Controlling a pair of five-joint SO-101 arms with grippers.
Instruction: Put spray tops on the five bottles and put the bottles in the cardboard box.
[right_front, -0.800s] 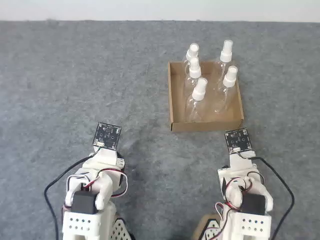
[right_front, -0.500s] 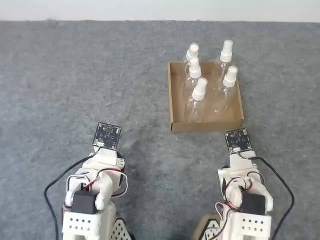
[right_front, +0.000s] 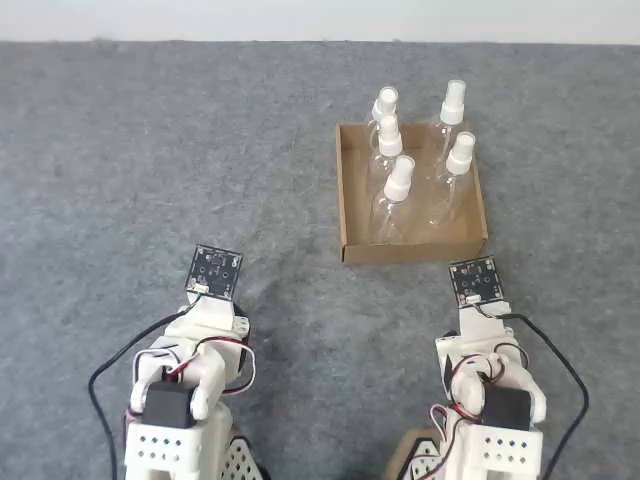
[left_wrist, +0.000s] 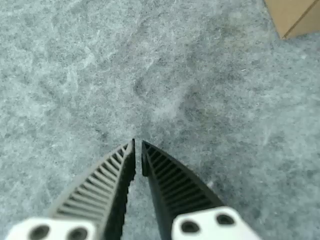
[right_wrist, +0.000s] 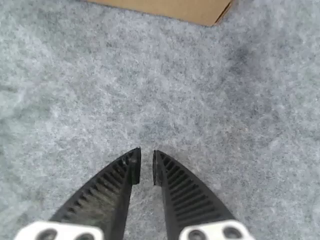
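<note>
The cardboard box lies on the grey felt at the back right. Several clear bottles stand upright inside it, each with a white spray top, such as the front one and the right one. Both arms are drawn back at the near edge, well short of the box. My left gripper hangs shut over bare felt with nothing in it. My right gripper is also shut and holds nothing, just in front of the box's near wall.
Grey felt covers the whole table. A corner of the box appears in the left wrist view. The left arm and the right arm sit at the front, with cables looping beside their bases.
</note>
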